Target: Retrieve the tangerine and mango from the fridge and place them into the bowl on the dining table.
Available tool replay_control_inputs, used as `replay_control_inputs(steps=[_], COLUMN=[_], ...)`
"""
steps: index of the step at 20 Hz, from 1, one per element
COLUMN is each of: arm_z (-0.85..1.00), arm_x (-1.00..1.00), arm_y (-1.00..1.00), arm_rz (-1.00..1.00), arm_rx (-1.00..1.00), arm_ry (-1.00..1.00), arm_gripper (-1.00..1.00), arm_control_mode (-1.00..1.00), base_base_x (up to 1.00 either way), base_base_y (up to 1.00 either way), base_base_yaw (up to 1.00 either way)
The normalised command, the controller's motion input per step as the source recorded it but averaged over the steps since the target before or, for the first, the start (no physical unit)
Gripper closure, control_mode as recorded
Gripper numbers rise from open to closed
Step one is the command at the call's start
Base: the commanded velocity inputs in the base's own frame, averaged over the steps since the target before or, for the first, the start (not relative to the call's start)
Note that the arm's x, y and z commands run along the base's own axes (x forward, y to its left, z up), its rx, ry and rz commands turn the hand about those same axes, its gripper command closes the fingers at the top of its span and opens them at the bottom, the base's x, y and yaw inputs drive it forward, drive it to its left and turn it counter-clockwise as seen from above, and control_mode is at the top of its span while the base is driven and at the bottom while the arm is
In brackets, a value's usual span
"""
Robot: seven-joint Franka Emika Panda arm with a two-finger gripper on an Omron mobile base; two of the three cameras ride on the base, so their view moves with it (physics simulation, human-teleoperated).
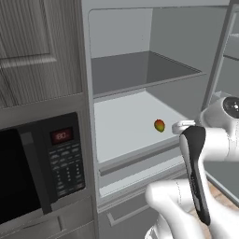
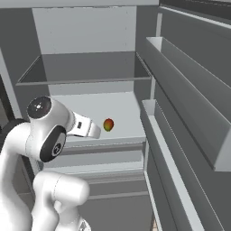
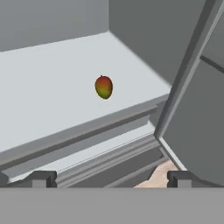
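The fridge [image 1: 126,70] stands open, with pale shelves inside. On its middle shelf [image 2: 85,106] lies the mango [image 1: 159,125] [image 2: 108,125] [image 3: 103,87], red blending to yellow-green, close to the shelf's front edge. My gripper [image 3: 111,179] is open and holds nothing; it hangs in front of the shelf and a little above its level, aimed at the mango from a short way off. In the base views my white hand [image 1: 183,125] [image 2: 88,128] reaches toward the fruit. The tangerine, the bowl and the dining table are out of view.
A black microwave [image 1: 37,168] sits in the cabinet left of the fridge. The open fridge door [image 2: 189,103] with its deep bins stands to the right of my arm. An upper shelf [image 1: 140,74] overhangs the middle one, and drawers [image 3: 100,153] lie below.
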Motion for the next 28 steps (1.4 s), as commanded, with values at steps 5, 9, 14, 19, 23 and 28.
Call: replay_control_inputs(steps=[5, 9, 14, 19, 23, 28], arm_z=[-0.28, -0.27, -0.29, -0.11, -0.07, -0.17], arm_x=[0.27, 0.27, 0.24, 0.35, 0.43, 0.42], arm_y=[0.0, 0.0, 0.0, 0.0, 0.0, 0.0], arm_rz=[-0.07, 0.0, 0.0, 0.0, 0.0, 0.0], arm_rx=[0.05, 0.07, 0.06, 0.04, 0.01, 0.0], arm_ry=[0.0, 0.0, 0.0, 0.01, 0.01, 0.0], arm_gripper=[-1.0, -1.0, -1.0, -1.0, -1.0, -1.0], arm_control_mode=[-1.0, -1.0, -1.0, -1.0, -1.0, -1.0], base_base_x=[0.0, 0.0, 0.0, 0.0, 0.0, 0.0], base_base_y=[0.0, 0.0, 0.0, 0.0, 0.0, 0.0], base_base_yaw=[0.0, 0.0, 0.0, 0.0, 0.0, 0.0])
